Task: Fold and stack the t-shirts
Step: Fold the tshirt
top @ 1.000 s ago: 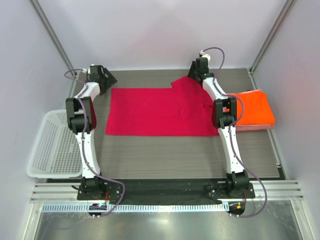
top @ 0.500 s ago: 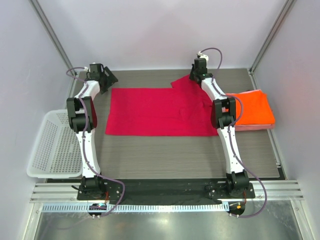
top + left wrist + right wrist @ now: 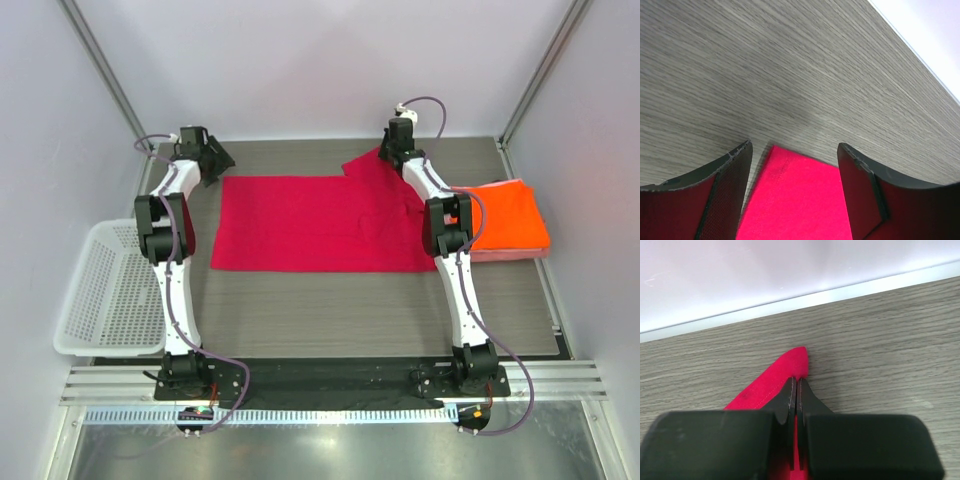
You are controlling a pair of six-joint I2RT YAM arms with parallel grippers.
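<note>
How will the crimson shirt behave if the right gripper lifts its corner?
Probably floppy: the crimson shirt lies thin and flat with soft creases, so it should drape, not rise as a sheet. Likely light: the right gripper, shut on a corner tip, seems enough. The corner inside the open left gripper is unheld and may drag.
</note>
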